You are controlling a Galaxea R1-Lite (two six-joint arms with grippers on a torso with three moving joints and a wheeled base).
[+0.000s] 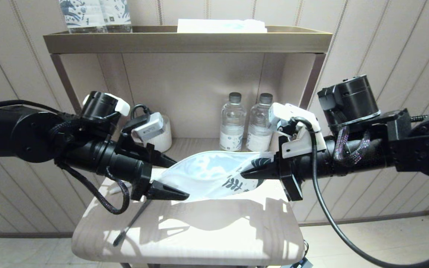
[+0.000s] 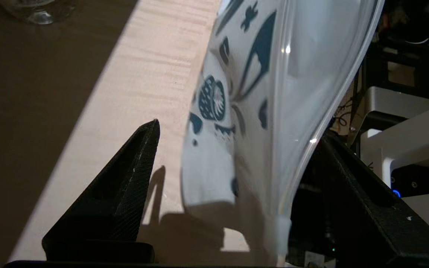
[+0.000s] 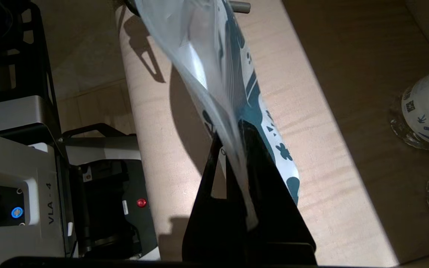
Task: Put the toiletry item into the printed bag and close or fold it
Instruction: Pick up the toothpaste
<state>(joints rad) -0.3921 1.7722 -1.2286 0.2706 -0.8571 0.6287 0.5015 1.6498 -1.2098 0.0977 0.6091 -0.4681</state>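
Note:
The printed bag (image 1: 207, 175), white with dark blue leaf print, hangs stretched between my two grippers above the wooden table (image 1: 199, 238). My right gripper (image 1: 242, 172) is shut on its printed end; the right wrist view has the bag (image 3: 214, 56) pinched between the black fingertips of this gripper (image 3: 233, 128). My left gripper (image 1: 181, 179) is open at the plain end. In the left wrist view the bag (image 2: 237, 74) passes between the spread fingers of that gripper (image 2: 240, 130) and lies against one finger. A thin dark stick-like item (image 1: 129, 225) lies on the table under the left arm.
Two water bottles (image 1: 233, 123) (image 1: 260, 121) and a white cup (image 1: 162, 136) stand at the back of the shelf niche. The top tray (image 1: 184, 41) holds blue-printed bottles (image 1: 95, 15) and a flat white packet (image 1: 222, 25). Two bottles appear in the right wrist view.

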